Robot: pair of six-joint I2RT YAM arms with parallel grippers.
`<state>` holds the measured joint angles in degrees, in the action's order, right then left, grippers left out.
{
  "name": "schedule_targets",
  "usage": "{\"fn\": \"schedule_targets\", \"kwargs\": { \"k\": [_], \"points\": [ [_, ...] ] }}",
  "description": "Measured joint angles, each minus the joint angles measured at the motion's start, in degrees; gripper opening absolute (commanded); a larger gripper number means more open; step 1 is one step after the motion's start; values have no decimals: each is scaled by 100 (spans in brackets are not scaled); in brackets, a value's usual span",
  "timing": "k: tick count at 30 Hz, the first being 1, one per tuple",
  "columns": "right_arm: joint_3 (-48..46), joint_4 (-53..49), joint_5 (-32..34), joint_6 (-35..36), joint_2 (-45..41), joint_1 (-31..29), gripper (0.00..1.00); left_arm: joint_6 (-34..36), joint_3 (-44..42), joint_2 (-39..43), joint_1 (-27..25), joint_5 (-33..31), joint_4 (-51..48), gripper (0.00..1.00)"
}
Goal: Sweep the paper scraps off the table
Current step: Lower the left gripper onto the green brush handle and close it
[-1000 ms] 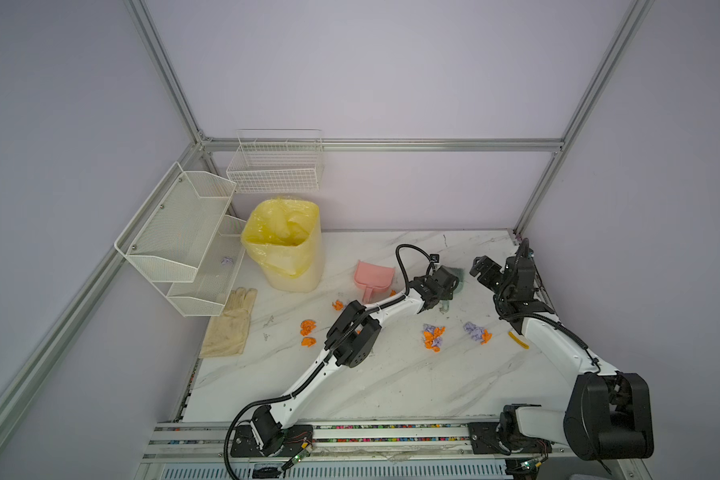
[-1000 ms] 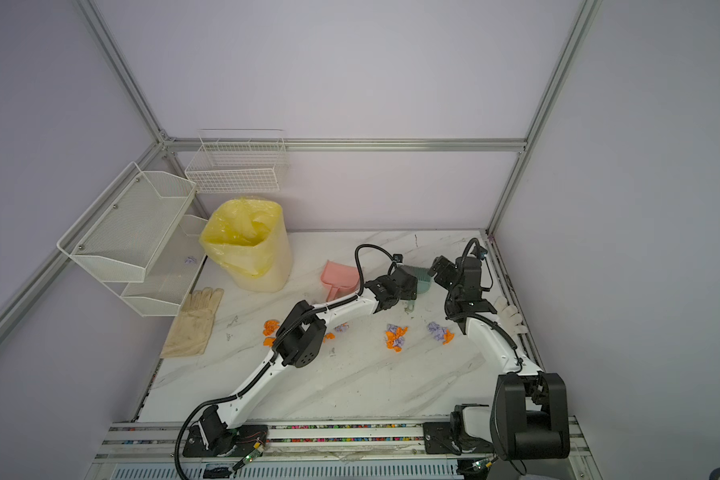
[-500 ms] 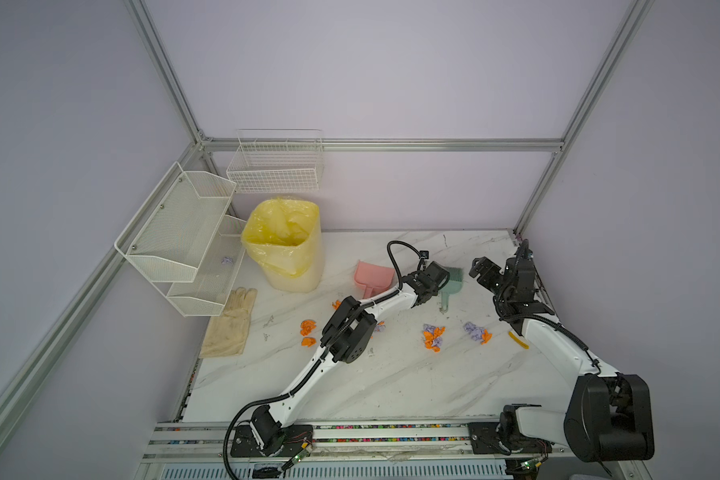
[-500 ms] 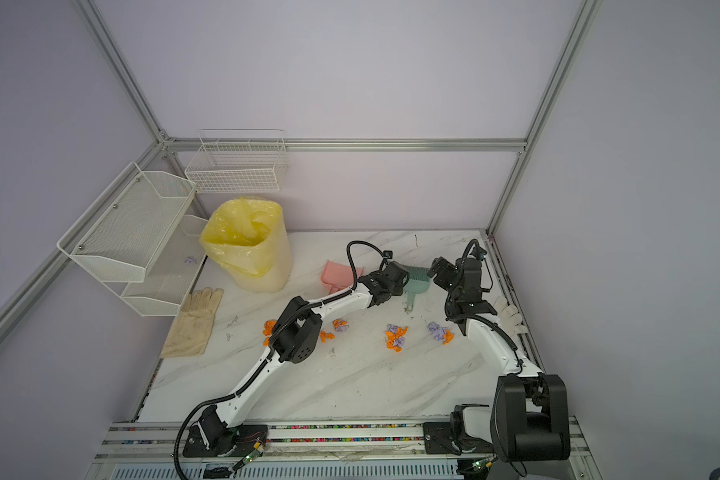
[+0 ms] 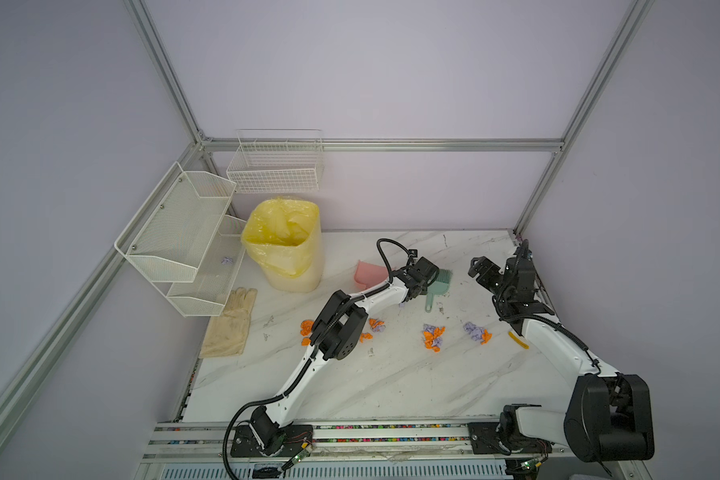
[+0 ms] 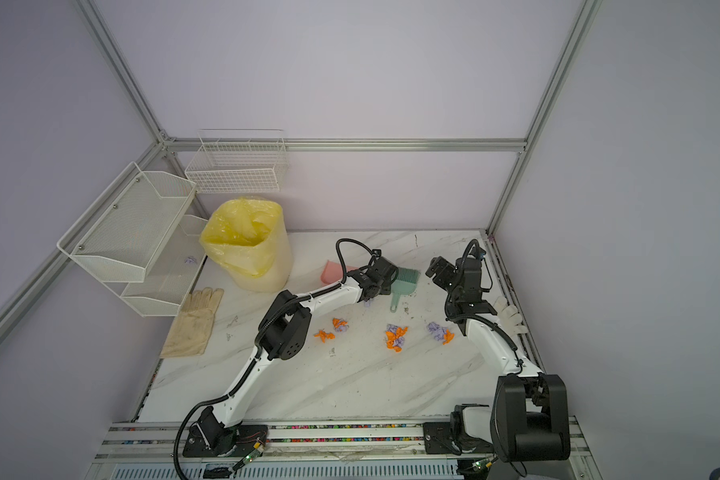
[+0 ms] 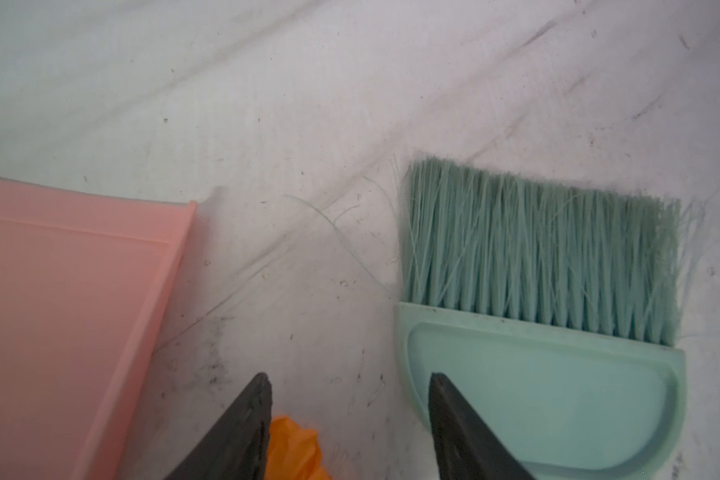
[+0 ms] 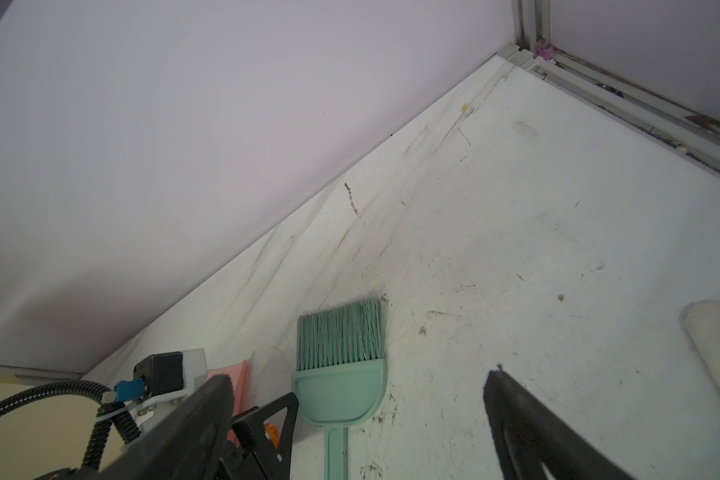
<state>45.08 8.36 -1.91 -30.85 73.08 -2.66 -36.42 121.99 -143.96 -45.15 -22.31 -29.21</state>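
Looking down in both top views, finding the paper scraps lying in small orange and lilac clusters in a band across the middle of the surface, away from its edges. Seeing the left jaws hanging over the far half, between a pink dustpan and a green brush, and the right jaws hovering near the far right corner, gaping. Moving to the left wrist view: noting the jaws standing apart, clamping nothing, with one orange scrap lying beside a fingertip, and the dustpan and brush flanking them. Turning to the right wrist view: noting wide-apart jaws holding nothing, pointing over the brush lying flat on the surface.
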Motion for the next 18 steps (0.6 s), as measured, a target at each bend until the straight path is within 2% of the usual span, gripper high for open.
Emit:
{"fn": "schedule_targets", "kwargs": {
  "k": [4, 8, 18],
  "points": [
    [0, 0, -76, -17, 0, 0, 97, 2, 2, 50, 2, 101, 2, 57],
    [0, 15, -96, -44, 0, 0, 97, 15, 15, 37, 2, 149, -2, 43],
    [0, 155, -192, -68, 85, 0, 97, 24, 166, -219, 31, 240, 118, 43]
  ]
}}
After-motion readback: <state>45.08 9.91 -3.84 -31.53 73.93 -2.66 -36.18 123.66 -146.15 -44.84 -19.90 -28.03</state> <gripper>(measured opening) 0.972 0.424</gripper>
